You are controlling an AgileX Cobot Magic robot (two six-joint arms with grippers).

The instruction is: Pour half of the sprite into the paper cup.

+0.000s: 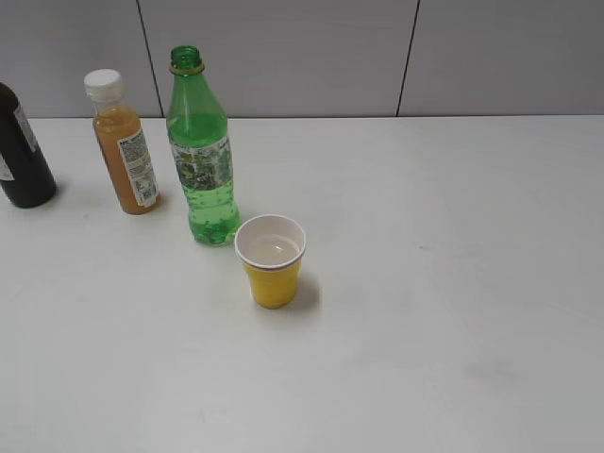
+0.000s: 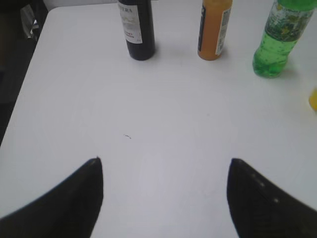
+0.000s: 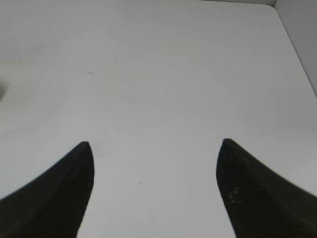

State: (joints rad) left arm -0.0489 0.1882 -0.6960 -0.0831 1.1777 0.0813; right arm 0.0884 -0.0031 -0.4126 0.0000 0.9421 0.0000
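A plain white table (image 1: 453, 311) runs back to a grey panelled wall. On it the sprite (image 1: 200, 160) stands upright and uncapped, left of centre, with the paper cup (image 1: 271, 260) just in front of it and slightly right, near but seemingly not touching. The cup appears to hold a little clear liquid already. Both my pincers stand wide and empty: the left gripper (image 2: 166, 186) hangs well short of the bottles, the right gripper (image 3: 154, 168) over bare table. I judge the bottle fairly light, thin-walled and smooth, likely to dent if squeezed; I would grip it around the labelled mid-body. The cup looks featherlight and easily tipped.
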